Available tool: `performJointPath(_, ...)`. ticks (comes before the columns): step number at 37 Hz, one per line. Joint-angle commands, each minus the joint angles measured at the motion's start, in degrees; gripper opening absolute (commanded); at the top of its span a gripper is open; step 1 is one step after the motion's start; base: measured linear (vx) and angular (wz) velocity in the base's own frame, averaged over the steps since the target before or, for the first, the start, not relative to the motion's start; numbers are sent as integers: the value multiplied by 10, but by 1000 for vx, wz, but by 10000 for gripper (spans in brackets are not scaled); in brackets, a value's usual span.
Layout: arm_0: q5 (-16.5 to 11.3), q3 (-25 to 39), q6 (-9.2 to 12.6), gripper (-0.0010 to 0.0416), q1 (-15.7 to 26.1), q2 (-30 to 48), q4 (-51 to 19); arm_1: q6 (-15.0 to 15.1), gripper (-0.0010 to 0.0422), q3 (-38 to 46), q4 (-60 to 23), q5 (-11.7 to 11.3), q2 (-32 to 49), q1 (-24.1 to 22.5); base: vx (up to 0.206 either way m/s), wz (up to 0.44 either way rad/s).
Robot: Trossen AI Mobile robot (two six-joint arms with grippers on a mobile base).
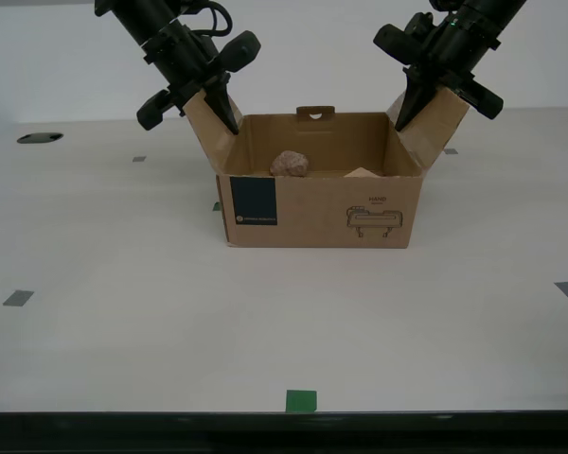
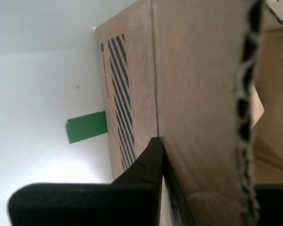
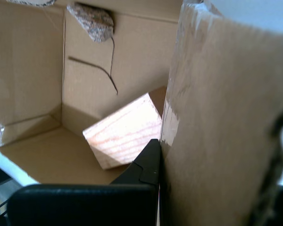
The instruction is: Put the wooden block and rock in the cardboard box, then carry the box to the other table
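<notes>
The brown cardboard box (image 1: 317, 203), with its dark blue label and line drawing, sits at the middle of the white-draped table (image 1: 123, 303); the rock (image 1: 290, 164) and wooden block (image 3: 125, 136) lie inside. My first gripper (image 1: 412, 109) reaches down from 1 o'clock and my second gripper (image 1: 218, 112) from 11 o'clock, each pinching a raised side flap.

white cloth table (image 1: 123, 303) | cardboard box (image 1: 317, 203) | green tape marks (image 1: 300, 400)
</notes>
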Motion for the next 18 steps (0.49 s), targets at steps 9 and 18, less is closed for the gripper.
performJointPath(9,-7,2,0,-2,2,-40,-25,-5,-2,2,-7,1,-40,0,0,0)
performJointPath(18,-7,2,0,-2,4,-58,-43,-13,-2,2,-20,2,-59,-1,0,0)
